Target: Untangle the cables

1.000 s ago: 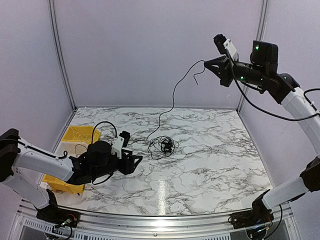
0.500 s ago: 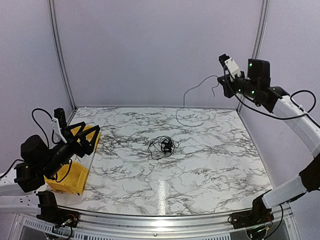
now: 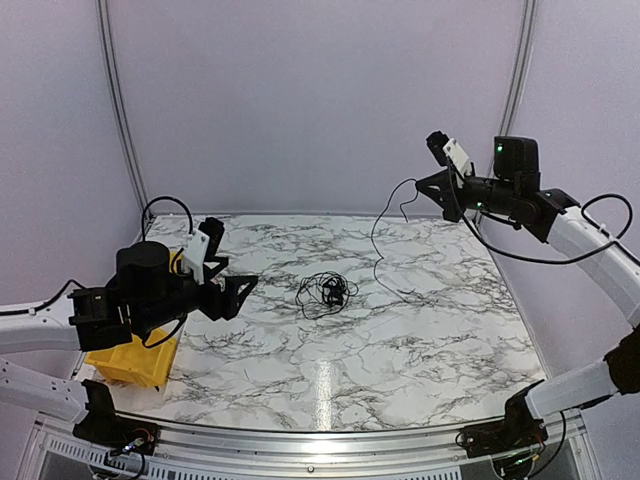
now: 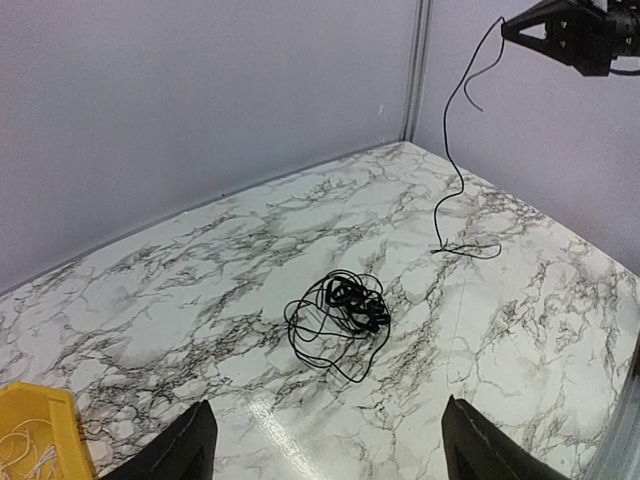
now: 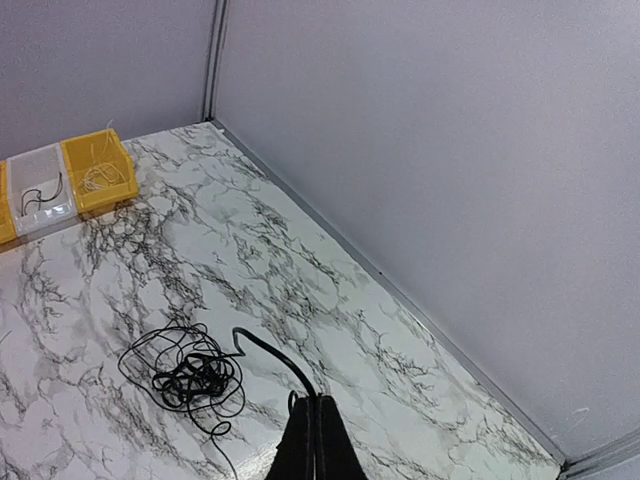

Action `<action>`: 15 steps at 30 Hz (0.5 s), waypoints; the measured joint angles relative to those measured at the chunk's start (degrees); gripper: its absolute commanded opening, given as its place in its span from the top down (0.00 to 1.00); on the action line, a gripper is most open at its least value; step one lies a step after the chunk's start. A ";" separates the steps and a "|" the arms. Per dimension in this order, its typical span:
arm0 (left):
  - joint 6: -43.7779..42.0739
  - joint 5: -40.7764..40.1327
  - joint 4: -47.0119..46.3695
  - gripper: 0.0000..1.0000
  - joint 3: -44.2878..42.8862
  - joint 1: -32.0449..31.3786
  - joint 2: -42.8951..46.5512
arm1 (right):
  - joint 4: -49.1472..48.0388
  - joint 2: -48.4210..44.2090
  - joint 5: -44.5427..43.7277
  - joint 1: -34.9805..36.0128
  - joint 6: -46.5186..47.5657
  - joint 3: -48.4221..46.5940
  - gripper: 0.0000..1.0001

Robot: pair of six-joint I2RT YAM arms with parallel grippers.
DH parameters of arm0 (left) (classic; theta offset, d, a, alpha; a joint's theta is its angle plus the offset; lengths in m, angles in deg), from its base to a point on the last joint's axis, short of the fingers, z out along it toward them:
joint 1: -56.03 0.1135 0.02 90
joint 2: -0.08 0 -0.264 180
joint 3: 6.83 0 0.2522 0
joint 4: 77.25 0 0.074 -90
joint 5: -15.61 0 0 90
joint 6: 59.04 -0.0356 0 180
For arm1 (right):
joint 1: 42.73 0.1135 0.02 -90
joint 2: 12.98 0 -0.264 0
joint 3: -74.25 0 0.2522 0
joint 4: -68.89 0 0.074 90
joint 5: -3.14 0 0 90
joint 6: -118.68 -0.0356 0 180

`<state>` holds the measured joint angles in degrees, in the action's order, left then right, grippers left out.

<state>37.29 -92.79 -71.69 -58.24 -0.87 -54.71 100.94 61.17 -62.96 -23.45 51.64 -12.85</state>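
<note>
We see the cable bunch (image 3: 325, 291) lying mid-table on the marble table (image 3: 420, 340), a loose wiry knot that touches neither gripper. One single cable (image 3: 374, 235) is clear of the bunch, to its right. Its lower end lies on the table toward the far right, and the rest rises to the right gripper (image 3: 422, 184). That gripper is raised high at the far right, jaws pinched tight on the cable's top, with a short tail dangling past them. The left gripper (image 3: 243, 295) is raised on the left, pointing at the bunch, jaws spread wide and holding nothing. A yellow bin (image 3: 125, 362) sits at the table's left edge.
</note>
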 measured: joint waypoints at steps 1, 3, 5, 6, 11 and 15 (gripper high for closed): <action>-0.11 0.92 -0.66 0.19 -0.26 -0.04 -1.86 | 0.26 -0.48 0.90 0.22 0.15 0.00 1.00; -0.24 3.08 -1.81 0.19 -1.68 -0.13 -5.97 | 1.07 -1.46 3.02 0.94 0.68 -0.02 1.00; -0.39 4.94 -2.91 0.19 -3.72 -0.20 -9.38 | 2.32 -2.01 4.83 2.08 1.18 -0.22 1.00; -0.44 5.70 -3.56 0.19 -4.76 -0.28 -10.73 | 2.95 -2.05 5.68 2.78 1.40 -0.50 1.00; -0.85 9.07 -6.93 0.24 -8.28 -0.83 -15.06 | 5.49 -2.05 8.35 5.46 2.36 -1.55 1.00; -0.07 12.13 -9.88 0.27 -10.38 -0.92 -20.35 | 6.84 -2.03 10.27 6.43 2.47 -3.10 1.00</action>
<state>37.22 -80.66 -81.57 -68.63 -1.79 -75.06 107.78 59.14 -52.69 -17.02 54.11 -15.95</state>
